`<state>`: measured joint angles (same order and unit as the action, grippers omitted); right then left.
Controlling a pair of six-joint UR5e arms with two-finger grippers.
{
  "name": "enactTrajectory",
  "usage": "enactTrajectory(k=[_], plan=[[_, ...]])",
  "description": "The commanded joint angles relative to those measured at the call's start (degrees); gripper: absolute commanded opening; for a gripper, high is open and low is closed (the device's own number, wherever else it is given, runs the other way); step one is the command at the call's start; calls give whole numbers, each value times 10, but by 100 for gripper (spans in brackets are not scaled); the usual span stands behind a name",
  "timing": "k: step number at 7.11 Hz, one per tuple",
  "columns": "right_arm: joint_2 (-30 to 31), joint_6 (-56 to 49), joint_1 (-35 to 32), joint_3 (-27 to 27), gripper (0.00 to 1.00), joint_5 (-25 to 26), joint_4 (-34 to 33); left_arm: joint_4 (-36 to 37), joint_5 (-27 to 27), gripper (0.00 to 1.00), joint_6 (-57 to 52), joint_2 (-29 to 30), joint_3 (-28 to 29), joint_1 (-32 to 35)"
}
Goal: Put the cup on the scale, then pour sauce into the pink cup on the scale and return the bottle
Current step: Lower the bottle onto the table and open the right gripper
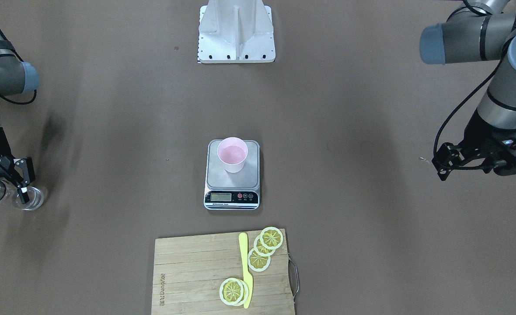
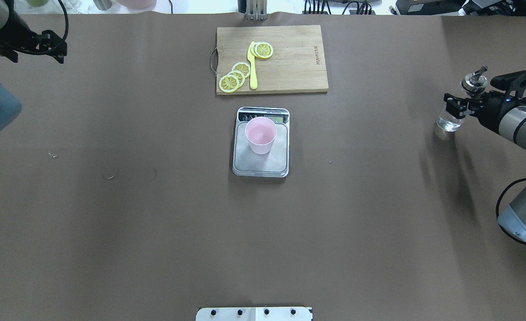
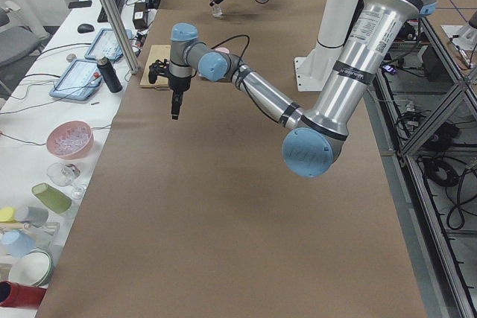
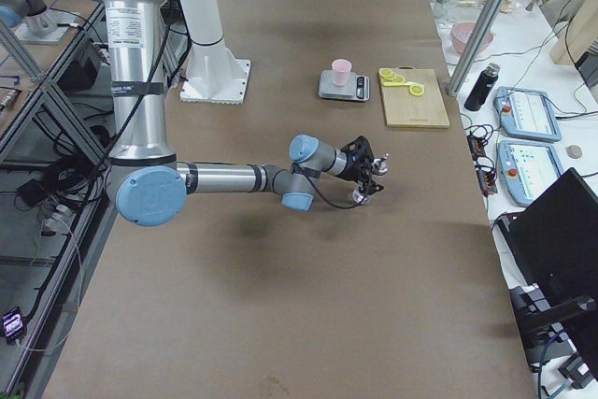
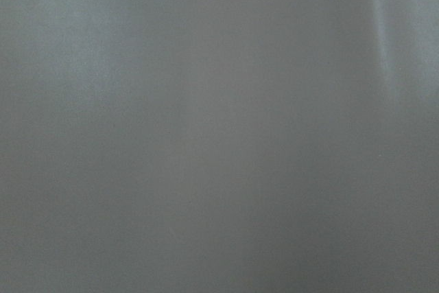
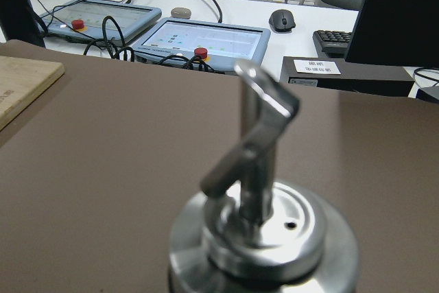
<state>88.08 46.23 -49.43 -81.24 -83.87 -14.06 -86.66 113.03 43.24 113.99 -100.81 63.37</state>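
The pink cup (image 1: pixel 232 155) stands upright on the scale (image 1: pixel 240 180) at the table's middle, also in the overhead view (image 2: pixel 260 133) on the scale's platform (image 2: pixel 268 166). My right gripper (image 2: pixel 460 107) is shut on the clear glass bottle (image 2: pixel 449 121) at the far right edge of the table. The bottle is upright with its base at or just above the table. In the front view the bottle (image 1: pixel 29 199) is at the far left. Its metal spout cap (image 6: pixel 264 238) fills the right wrist view. My left gripper (image 2: pixel 53 46) is open and empty, held high at the far left.
A wooden cutting board (image 2: pixel 289 67) with lemon slices (image 2: pixel 235 76) and a yellow knife (image 2: pixel 252 67) lies just beyond the scale. The robot's white base mount (image 1: pixel 236 33) is at the near middle edge. Screens and cables lie off the table's far side.
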Motion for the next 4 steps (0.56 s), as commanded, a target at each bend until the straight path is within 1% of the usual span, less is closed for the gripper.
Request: enactTrajectory(k=[1,2,3,4], plan=[[-3,-4,0,6,0,-1,1,0,0,99,0,-1,0,0],[-3,-8,0,6,20,-2,1,0,0,99,0,-1,0,0],[-4,-8,1,6,81,-1,1,0,0,99,0,-1,0,0],[-4,-3,1,0,100,-3,-3,0,0,99,0,-1,1,0]])
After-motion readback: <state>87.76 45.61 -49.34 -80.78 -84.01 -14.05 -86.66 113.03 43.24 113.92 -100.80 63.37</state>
